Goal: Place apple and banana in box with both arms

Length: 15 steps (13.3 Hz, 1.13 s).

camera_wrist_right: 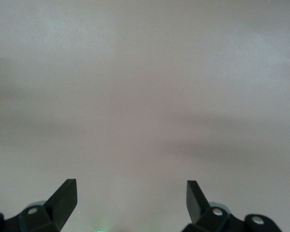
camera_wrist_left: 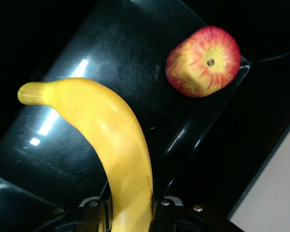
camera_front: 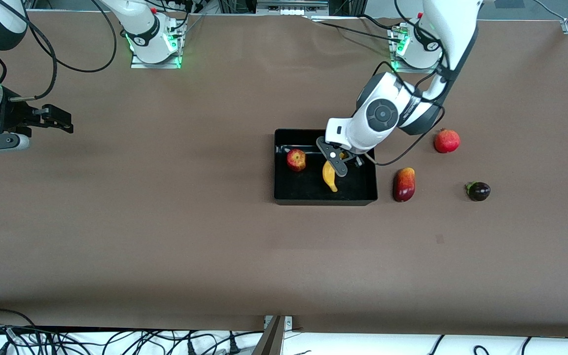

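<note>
- Black box sits at frame centre on the table, holding the apple.
- Left gripper pinches the banana over the box.
- Right gripper, spread, waits at upper left.

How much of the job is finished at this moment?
Done: the apple lies in the box. In hand: the left gripper holds the banana over the box, fingers shut on it. Left: releasing the banana. The right gripper waits open at the right arm's end of the table.
</note>
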Each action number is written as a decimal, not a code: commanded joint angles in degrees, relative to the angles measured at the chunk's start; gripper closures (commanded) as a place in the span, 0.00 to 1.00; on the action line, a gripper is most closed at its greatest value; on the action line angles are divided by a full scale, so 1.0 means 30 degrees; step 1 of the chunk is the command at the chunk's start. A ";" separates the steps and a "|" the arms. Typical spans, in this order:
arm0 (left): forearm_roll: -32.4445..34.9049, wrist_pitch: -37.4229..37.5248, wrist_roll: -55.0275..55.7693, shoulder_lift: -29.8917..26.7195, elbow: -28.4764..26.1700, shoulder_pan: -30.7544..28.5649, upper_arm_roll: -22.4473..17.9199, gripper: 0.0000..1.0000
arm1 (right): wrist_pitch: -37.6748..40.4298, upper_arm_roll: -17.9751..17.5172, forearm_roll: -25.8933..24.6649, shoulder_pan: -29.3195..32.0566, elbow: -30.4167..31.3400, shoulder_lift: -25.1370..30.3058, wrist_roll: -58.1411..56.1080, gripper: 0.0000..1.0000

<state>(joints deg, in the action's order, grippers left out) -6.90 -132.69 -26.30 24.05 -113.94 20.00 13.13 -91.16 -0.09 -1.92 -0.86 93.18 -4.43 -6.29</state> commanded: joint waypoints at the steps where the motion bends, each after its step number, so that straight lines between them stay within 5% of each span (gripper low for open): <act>1: -0.0250 -0.0185 -0.0228 0.0478 0.0012 0.0394 -0.0332 1.00 | 0.0297 -0.0028 0.0348 0.0080 -0.0123 0.0128 0.0253 0.00; 2: -0.0308 -0.0185 -0.0228 0.0655 0.0012 0.0423 -0.0362 1.00 | 0.0297 -0.0028 0.0348 0.0080 -0.0152 0.0128 0.0253 0.00; 4: -0.0339 -0.0185 -0.0199 0.0687 0.0041 0.0423 -0.0594 0.01 | 0.0297 0.0001 0.0348 0.0080 -0.0123 0.0128 0.0253 0.00; 9: -0.0192 0.0194 -0.0579 -0.1209 0.0070 -0.0392 -0.1563 0.00 | 0.0297 0.0002 0.0348 0.0080 -0.0153 0.0128 0.0253 0.00; 15: 0.0419 0.7010 -0.0169 -0.7859 0.0565 -0.4637 -0.1592 0.00 | 0.0297 -0.0028 0.0348 0.0080 -0.0153 0.0128 0.0253 0.00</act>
<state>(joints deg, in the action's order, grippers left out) -6.75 -116.61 -27.00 7.29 -110.94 9.86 8.12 -91.14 -0.04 -1.91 -0.86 93.16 -4.43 -6.27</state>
